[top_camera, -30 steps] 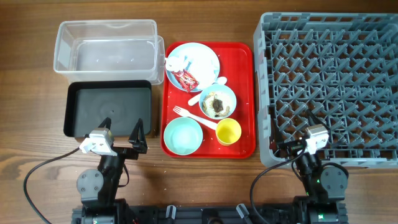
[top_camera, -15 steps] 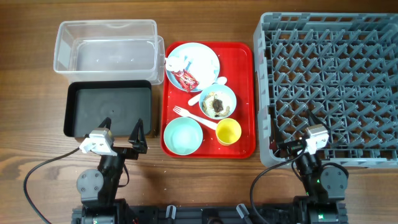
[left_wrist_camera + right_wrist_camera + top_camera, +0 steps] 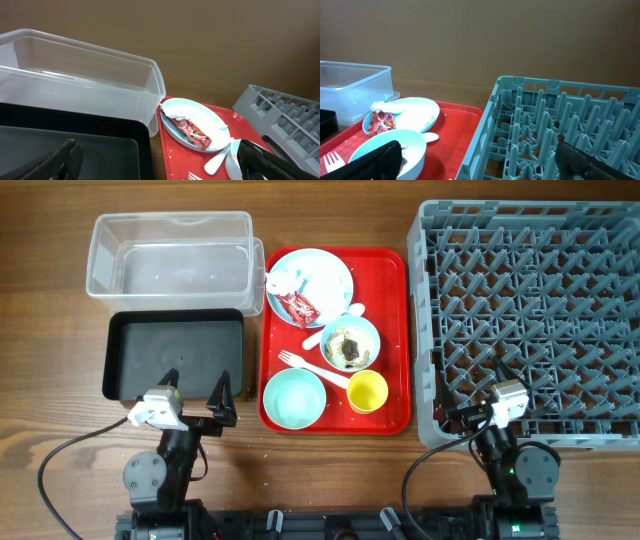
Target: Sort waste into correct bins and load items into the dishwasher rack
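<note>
On the red tray (image 3: 392, 300), a pale blue plate (image 3: 318, 280) holds a crumpled white napkin (image 3: 283, 280) and a red wrapper (image 3: 300, 306). A pale blue bowl (image 3: 350, 343) holds rice-like scraps with brown lumps. A mint-green bowl (image 3: 294, 398), yellow cup (image 3: 367, 392), white fork (image 3: 308, 365) and spoon (image 3: 335, 326) lie there too. The clear tub (image 3: 170, 255) and black tub (image 3: 175, 358) are left of the tray, the grey rack (image 3: 530, 320) right. My left gripper (image 3: 196, 390) is open and empty over the black tub's front edge. My right gripper (image 3: 478, 392) is open and empty at the rack's front left corner.
The left wrist view shows the black tub (image 3: 75, 145), clear tub (image 3: 80, 75), plate with wrapper (image 3: 190, 129) and spoon (image 3: 220, 159). The right wrist view shows the rack wall (image 3: 490, 130), scrap bowl (image 3: 395, 147) and fork (image 3: 332, 160). Cables loop out to the left of both arms.
</note>
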